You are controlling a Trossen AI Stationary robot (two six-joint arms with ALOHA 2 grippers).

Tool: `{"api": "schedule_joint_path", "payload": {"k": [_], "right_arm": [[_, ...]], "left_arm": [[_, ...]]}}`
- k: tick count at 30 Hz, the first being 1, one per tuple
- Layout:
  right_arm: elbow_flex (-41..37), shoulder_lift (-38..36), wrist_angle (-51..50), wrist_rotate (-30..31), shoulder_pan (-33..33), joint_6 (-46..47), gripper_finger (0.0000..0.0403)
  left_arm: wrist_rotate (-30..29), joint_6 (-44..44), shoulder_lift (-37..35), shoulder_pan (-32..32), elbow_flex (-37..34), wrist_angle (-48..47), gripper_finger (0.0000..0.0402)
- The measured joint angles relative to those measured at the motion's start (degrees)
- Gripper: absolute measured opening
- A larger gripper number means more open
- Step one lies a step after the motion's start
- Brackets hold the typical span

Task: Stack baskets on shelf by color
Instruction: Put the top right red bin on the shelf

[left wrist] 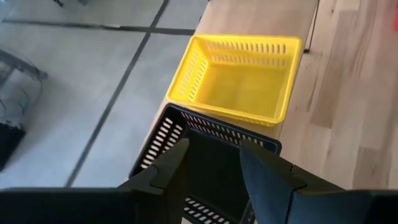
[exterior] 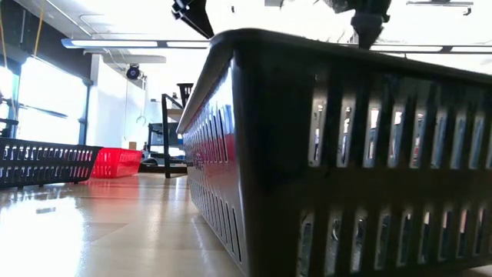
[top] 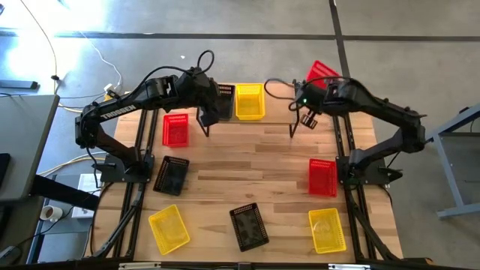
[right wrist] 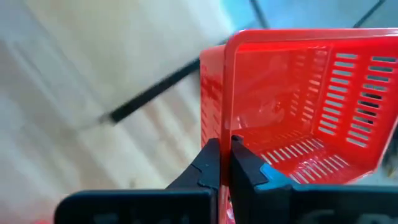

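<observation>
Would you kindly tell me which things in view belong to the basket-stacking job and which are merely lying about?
Job in hand:
- shelf, with a black basket and a yellow basket on it
- red basket, gripped by the right hand
- six loose baskets on the table

Lying about:
- white cable on the floor
- small roll beside the table

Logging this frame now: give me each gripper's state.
Left gripper: open, fingers over the black basket on the shelf.
Right gripper: shut on the red basket's wall, held up to the right of the shelf.
</observation>
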Motion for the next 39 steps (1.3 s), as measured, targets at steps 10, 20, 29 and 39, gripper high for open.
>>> {"api": "schedule_joint_path", "payload": {"k": [10, 20, 29, 39], "right_arm": [[4.62, 2.8, 8.96, -0.46, -1.73, -16.67, 0.0], [4.7, 10.49, 8.86, -4.61, 0.17, -20.58, 0.0], [4.7, 13.79, 9.58, -10.15, 4.28, -19.07, 0.0], [4.74, 14.96, 7.45, -12.24, 4.59, -17.14, 0.0]], "left_arm": [[0.02, -11.48, 0.0, 0.0, 0.0, -4.45, 0.0131], [0.02, -21.32, 0.0, -0.04, 0.0, -15.24, 0.0131], [0.02, -22.06, 0.0, -0.07, -0.02, -16.88, 0.0131], [0.51, -22.04, 0.0, -0.07, -0.04, -16.85, 0.0131]]}}
